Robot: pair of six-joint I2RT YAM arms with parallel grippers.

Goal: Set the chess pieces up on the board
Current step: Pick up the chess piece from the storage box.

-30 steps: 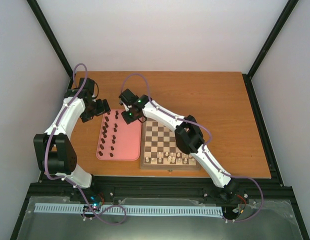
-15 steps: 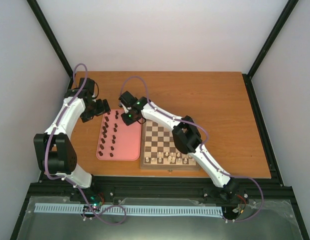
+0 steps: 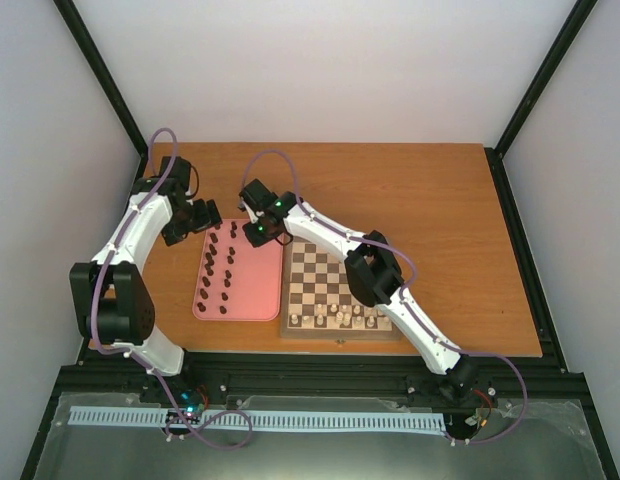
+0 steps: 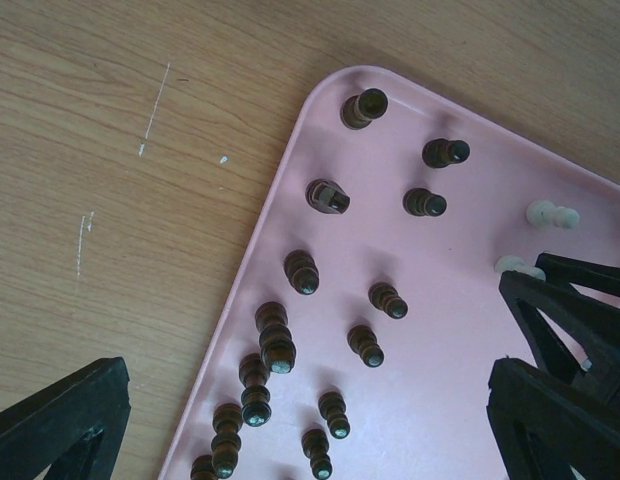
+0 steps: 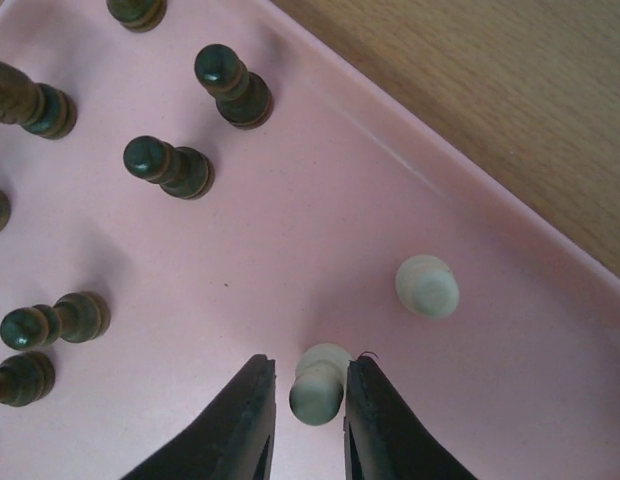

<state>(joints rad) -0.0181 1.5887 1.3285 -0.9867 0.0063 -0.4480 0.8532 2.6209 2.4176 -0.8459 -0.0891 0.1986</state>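
The pink tray (image 3: 255,290) holds several dark brown chess pieces (image 3: 218,270) and two cream ones. My right gripper (image 5: 308,375) is down in the tray's far right corner. Its jaws stand narrowly either side of an upright cream piece (image 5: 318,392); the right finger touches it and a thin gap shows on the left. The second cream piece (image 5: 427,286) stands just beyond. My left gripper (image 4: 305,420) hangs wide open above the dark pieces (image 4: 301,271) at the tray's far left, holding nothing. The board (image 3: 340,336) lies right of the tray with cream pieces (image 3: 340,318) along its near rows.
In the left wrist view the right arm's black fingers (image 4: 565,300) reach in at the right, beside the two cream pieces (image 4: 550,215). Bare wooden table (image 3: 420,190) lies behind and to the right of the board. Black frame posts stand at the far corners.
The right gripper's jaws have narrowed around the cream piece. Both arms have stayed almost where they were.
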